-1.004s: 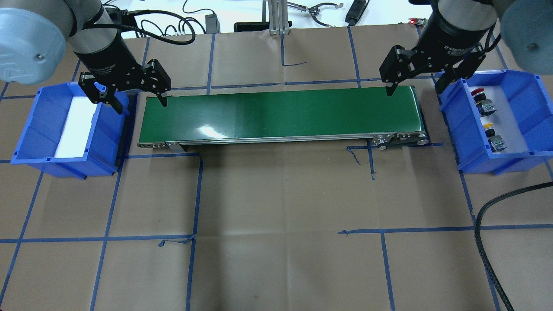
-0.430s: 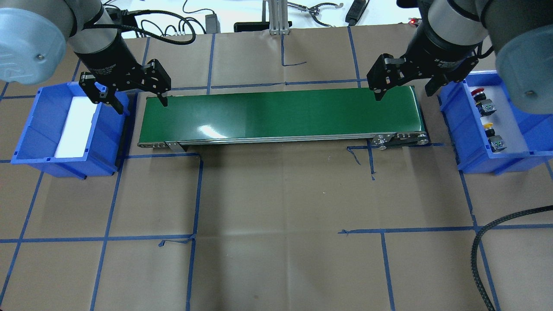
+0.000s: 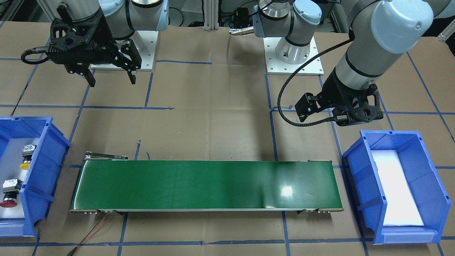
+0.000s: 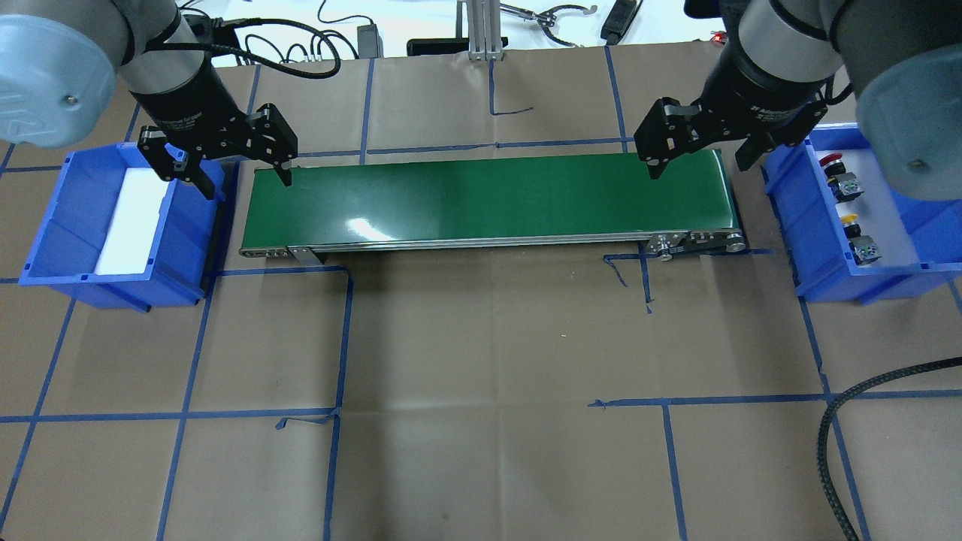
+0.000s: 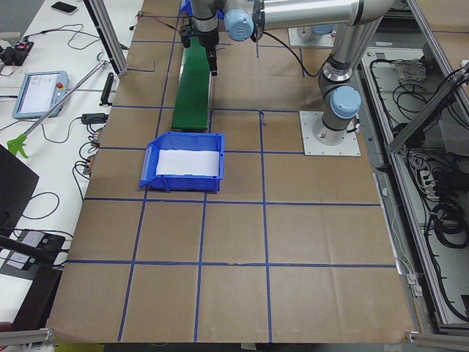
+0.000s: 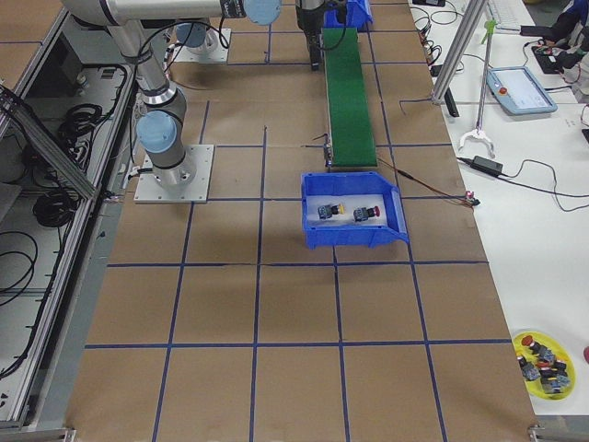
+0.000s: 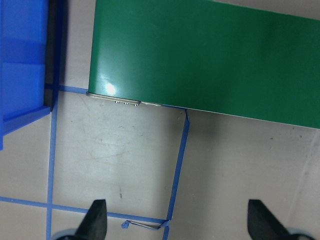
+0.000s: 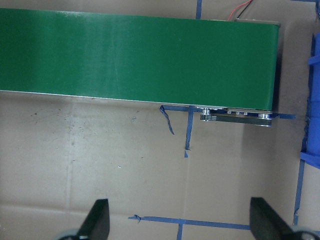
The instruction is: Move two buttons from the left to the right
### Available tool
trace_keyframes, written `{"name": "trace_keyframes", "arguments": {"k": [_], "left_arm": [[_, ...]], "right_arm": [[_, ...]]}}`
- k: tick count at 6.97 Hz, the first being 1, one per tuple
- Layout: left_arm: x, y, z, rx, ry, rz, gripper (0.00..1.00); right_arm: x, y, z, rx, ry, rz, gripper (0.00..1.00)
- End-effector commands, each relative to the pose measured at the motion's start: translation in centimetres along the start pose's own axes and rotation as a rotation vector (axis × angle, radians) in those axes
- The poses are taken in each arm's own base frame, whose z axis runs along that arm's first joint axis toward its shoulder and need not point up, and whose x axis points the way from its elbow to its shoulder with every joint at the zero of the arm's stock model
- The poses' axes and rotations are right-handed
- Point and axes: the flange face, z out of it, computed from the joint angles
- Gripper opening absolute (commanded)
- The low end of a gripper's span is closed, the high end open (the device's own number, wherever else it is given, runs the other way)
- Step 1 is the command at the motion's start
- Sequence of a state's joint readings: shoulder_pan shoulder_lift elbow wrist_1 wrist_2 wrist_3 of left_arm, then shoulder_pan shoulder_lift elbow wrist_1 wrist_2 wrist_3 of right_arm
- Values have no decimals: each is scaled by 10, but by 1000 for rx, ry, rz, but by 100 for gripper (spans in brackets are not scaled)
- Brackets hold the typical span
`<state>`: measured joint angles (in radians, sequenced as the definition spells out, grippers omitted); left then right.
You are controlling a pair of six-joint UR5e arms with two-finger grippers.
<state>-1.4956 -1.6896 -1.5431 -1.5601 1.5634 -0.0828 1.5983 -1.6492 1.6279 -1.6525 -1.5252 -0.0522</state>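
Observation:
Both buttons lie in the blue right bin (image 4: 804, 225): the red button (image 4: 834, 167) toward the back, the yellow button (image 4: 855, 231) nearer the front. The front-facing view shows the red button (image 3: 7, 199) and the yellow button (image 3: 25, 161) in that bin (image 3: 46, 167). My right gripper (image 4: 699, 169) hangs open above the right end of the green conveyor belt (image 4: 488, 199), holding nothing. Above the gap between the belt's left end and the left blue bin (image 4: 188, 248), my left gripper (image 4: 246, 184) is also open. Each wrist view shows spread fingertips (image 7: 97, 217) (image 8: 99, 217) over brown paper.
The left bin holds only a white pad (image 4: 131, 222). Blue tape lines cross the brown paper table. A black braided cable (image 4: 842, 421) curls at the front right. Cables and tools (image 4: 556, 19) lie beyond the table's far edge.
My right gripper has swung left, from above the right bin's edge to above the belt's right end, and stayed open. The left arm has not moved.

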Motion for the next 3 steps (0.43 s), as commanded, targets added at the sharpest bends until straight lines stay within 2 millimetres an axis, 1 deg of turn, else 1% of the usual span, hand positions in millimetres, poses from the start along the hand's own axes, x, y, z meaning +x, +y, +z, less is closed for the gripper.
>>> {"name": "trace_keyframes", "arguments": {"k": [1,3], "left_arm": [[1,1,0,0,6,-2,100],[0,1,-3,5,5,-1,100]], "right_arm": [[1,4,2,-38,1,3,100],[1,3,3,-41,1,3,100]]}}
